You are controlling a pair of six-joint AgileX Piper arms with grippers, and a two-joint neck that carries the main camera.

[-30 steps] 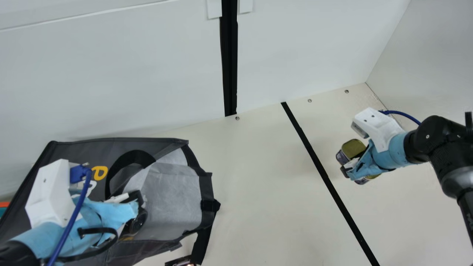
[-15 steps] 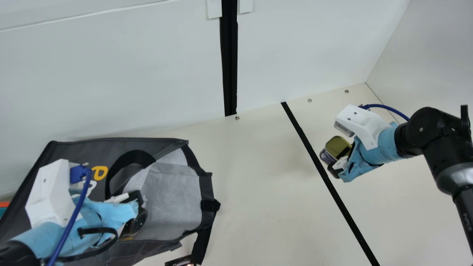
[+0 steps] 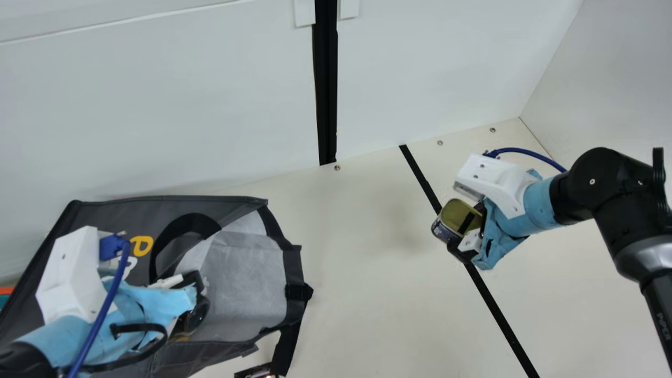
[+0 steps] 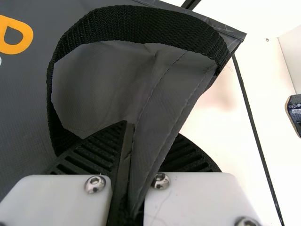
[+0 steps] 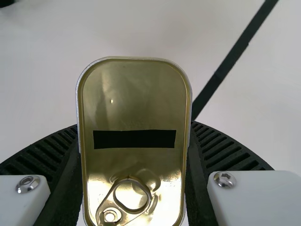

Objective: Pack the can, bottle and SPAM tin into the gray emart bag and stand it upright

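Observation:
The gray bag (image 3: 37,262) lies on its side at the left, its pale-lined mouth facing right. My left gripper (image 3: 195,296) is at the mouth's near-left part; in the left wrist view the left gripper (image 4: 136,160) is shut on a fold of the bag (image 4: 157,108), beside a black handle loop (image 4: 141,21). Right of the bag, above the table, my right gripper (image 3: 464,244) holds the SPAM tin (image 3: 458,214). In the right wrist view the tin's gold pull-tab lid (image 5: 134,103) sits between both fingers of the right gripper (image 5: 134,165).
A black tape line (image 3: 499,310) runs across the cream table (image 3: 378,273), passing under the right gripper. White walls (image 3: 157,115) stand behind and at the right. A dark strap (image 3: 286,346) hangs from the bag's mouth, with a small dark object (image 3: 257,372) at the bottom edge.
My right gripper has carried the SPAM tin leftward from right of the tape line to over it. The left arm and the bag have stayed still.

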